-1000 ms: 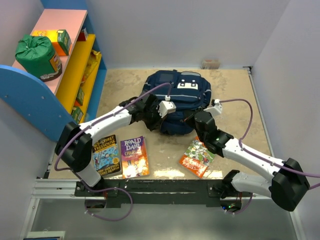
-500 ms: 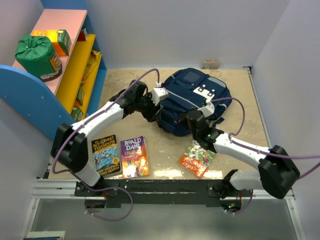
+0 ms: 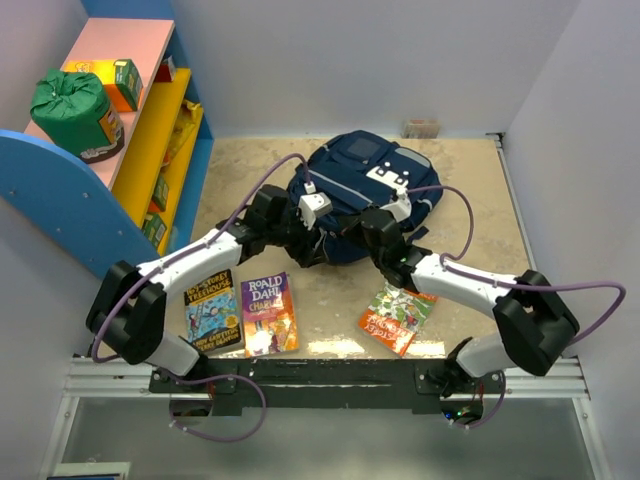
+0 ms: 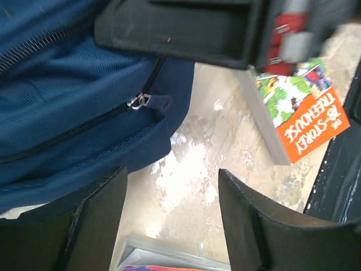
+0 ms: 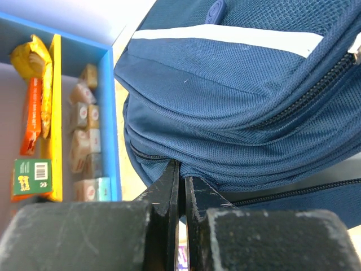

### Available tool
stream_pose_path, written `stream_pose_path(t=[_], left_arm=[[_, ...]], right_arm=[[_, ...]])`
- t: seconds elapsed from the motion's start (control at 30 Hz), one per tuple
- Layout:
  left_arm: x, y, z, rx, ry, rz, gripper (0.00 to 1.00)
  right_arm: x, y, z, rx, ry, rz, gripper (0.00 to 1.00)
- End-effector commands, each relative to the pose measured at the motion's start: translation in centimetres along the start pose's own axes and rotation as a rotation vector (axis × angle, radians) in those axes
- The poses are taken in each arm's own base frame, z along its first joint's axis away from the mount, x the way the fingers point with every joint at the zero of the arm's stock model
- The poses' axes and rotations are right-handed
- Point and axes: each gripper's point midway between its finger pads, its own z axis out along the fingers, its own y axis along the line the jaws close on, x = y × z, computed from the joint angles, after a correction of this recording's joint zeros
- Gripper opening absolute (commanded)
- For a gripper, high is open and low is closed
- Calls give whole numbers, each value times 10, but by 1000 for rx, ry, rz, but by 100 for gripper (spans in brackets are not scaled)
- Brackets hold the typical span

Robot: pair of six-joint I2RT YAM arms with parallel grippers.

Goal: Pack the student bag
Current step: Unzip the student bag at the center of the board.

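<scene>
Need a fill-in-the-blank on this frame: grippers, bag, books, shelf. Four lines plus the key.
1. The left gripper has its jaws ___, with nothing between them.
2. The right gripper is ___, its tips at the lower edge of the student bag.
3. The green sack sits on the ___ top of the shelf unit.
4. The orange book lies on the robot's ___ side of the Roald Dahl book.
Missing words: open; shut; pink; right.

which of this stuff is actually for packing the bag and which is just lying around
For the job: student bag; likely to go in: blue Treehouse book, Roald Dahl book, orange Treehouse book.
Lying about: green sack, green box, shelf.
</scene>
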Motion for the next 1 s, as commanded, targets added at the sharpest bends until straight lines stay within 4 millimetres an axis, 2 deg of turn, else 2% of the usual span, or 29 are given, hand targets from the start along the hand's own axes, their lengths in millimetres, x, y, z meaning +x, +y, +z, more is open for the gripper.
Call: stream_pose_path(t=[0.0, 0.13, 0.33, 0.47, 0.67, 0.97], left_arm=[[-23, 11, 6, -53, -93, -48, 69], [-28, 2, 7, -6, -103, -104, 69], [-15, 7, 20, -14, -73, -233, 66], [-5, 21, 31, -62, -51, -268, 63], [-11, 43, 31, -142, -74, -305, 58], [-10, 46, 41, -124, -90, -348, 49]], right_arm=[[-10, 80, -9, -232, 9, 142, 0], [-7, 82, -7, -232, 11, 130, 0], [-6, 87, -10, -244, 9, 139, 0], [-6, 95, -15, -263, 13, 160, 0], [-3, 111, -26, -292, 20, 173, 0], [6, 117, -37, -311, 40, 183, 0]])
